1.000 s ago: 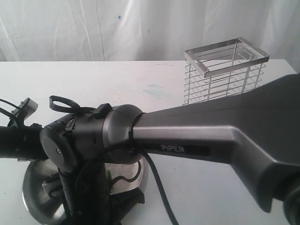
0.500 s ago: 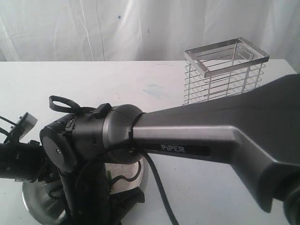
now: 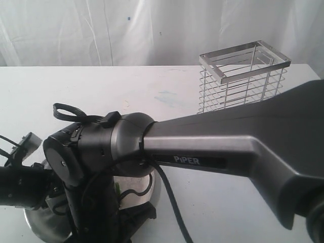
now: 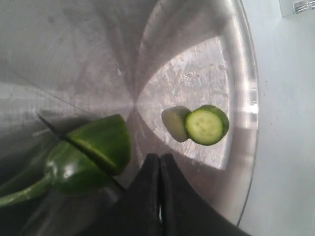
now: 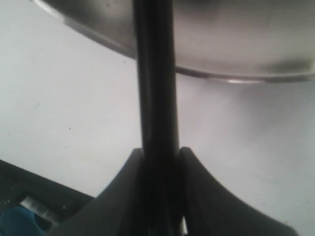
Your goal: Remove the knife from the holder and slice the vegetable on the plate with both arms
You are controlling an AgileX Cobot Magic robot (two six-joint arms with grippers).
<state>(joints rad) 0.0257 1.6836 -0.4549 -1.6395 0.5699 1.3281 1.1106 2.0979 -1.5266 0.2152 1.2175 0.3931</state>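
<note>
Glossy green chilli pepper (image 4: 69,169) on the round steel plate (image 4: 197,64), lower left of the exterior frame: slim black-handled knife (image 5: 155,88), gripped by the right jaws, crosses its long axis; left jaws closed, empty, beside it.

Black knife (image 5: 155,78) in right pincer (image 5: 160,156)

In the exterior view, most of the plate (image 3: 39,225) is hidden by the left arm (image 3: 20,185) and the right arm (image 3: 228,136). The holder's (image 3: 238,76) lower corner is covered by the right arm, which is cut off at the frame's edge. In the left wrist view, the knife (image 4: 49,125) is partly hidden within the vegetable (image 4: 98,147), whose stem (image 4: 19,194) is cut off. In the right wrist view, the knife is blurred and cut off.
</note>
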